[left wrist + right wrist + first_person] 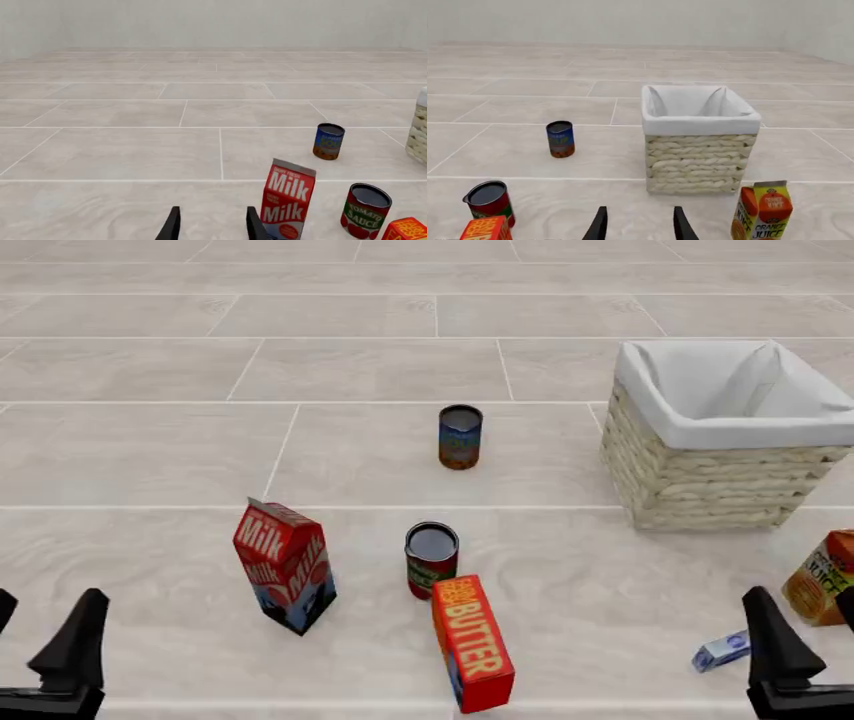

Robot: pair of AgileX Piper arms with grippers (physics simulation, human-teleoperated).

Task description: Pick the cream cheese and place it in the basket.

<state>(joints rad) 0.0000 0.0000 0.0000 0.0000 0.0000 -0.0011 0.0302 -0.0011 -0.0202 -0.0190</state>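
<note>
Lying by the right end effector (801, 660), the cream cheese (722, 651); both end effectors spread wide, empty.

Two cans (459, 436) (431, 559), two cartons (284, 565) (819, 577), two boxes (473, 642) (722, 650), one basket (715, 476).

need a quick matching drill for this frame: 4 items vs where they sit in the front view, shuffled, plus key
Items:
1. cream cheese
2. basket
3. milk carton
4. butter box

Places:
A. far right
B. near edge, centre
C. near right, just left of the right gripper
D. left of the tomato sauce can

Pairs: 1-C, 2-A, 3-D, 4-B
</note>
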